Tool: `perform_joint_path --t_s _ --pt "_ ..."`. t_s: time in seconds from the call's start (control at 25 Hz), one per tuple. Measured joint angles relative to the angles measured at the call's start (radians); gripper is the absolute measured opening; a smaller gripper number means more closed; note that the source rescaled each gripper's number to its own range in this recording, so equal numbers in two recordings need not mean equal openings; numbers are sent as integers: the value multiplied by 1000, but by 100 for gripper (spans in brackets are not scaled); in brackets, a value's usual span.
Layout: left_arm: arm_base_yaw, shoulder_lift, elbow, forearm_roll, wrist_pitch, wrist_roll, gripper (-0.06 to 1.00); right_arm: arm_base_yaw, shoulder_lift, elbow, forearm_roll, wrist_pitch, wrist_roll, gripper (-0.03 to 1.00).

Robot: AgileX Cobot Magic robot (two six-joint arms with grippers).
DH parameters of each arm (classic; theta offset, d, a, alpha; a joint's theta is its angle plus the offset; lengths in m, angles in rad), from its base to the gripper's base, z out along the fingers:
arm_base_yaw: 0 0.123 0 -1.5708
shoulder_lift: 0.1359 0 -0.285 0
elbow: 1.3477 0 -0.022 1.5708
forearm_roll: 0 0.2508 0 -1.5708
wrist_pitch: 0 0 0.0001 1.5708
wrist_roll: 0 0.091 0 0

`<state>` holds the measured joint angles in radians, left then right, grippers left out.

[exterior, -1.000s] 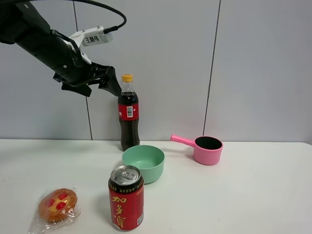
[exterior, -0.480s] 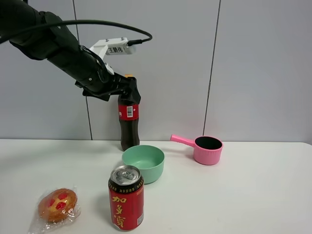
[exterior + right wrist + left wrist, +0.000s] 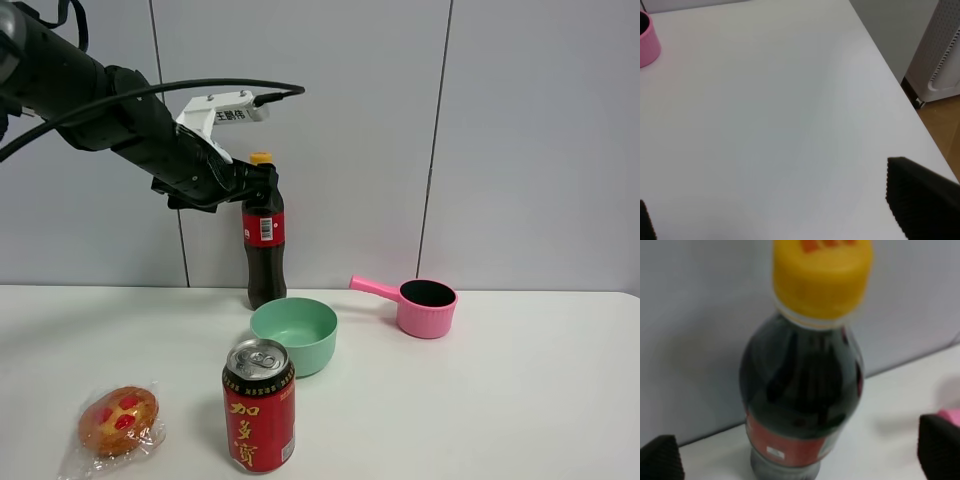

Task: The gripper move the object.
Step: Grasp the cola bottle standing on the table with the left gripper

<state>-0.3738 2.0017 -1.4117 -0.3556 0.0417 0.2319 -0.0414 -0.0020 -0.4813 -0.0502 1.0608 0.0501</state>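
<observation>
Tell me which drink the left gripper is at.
The cola bottle: tall, yellow-capped, with the left gripper at its neck, jaws open. The red can stands apart, in front.

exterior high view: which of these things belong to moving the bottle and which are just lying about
In the job:
left gripper, jaws open either side of the bottle
cola bottle

Lying about:
red can
green bowl
pink scoop
wrapped pastry
</observation>
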Motion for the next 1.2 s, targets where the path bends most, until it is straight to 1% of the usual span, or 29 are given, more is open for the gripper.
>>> perform_joint_path --t_s 0.08,0.32,0.44,0.52,0.76,0.84,1.04,1.2 --pt "0 10 0 50 -18 -73 100 0 0 0 0 0 0 100" --pt "0 47 0 285 -27 -340 100 0 0 0 0 0 0 100" --pt "-15 70 0 356 -47 -447 100 0 0 0 0 0 0 100" --pt "-27 73 0 362 -58 -459 100 0 0 0 0 0 0 100" --pt "-43 90 0 396 -153 -469 100 0 0 0 0 0 0 100" --pt "-45 102 0 418 -187 -469 100 0 0 0 0 0 0 100" --pt "-45 154 0 451 -318 -469 100 0 0 0 0 0 0 100" --pt "-45 188 0 454 -435 -469 100 0 0 0 0 0 0 100"
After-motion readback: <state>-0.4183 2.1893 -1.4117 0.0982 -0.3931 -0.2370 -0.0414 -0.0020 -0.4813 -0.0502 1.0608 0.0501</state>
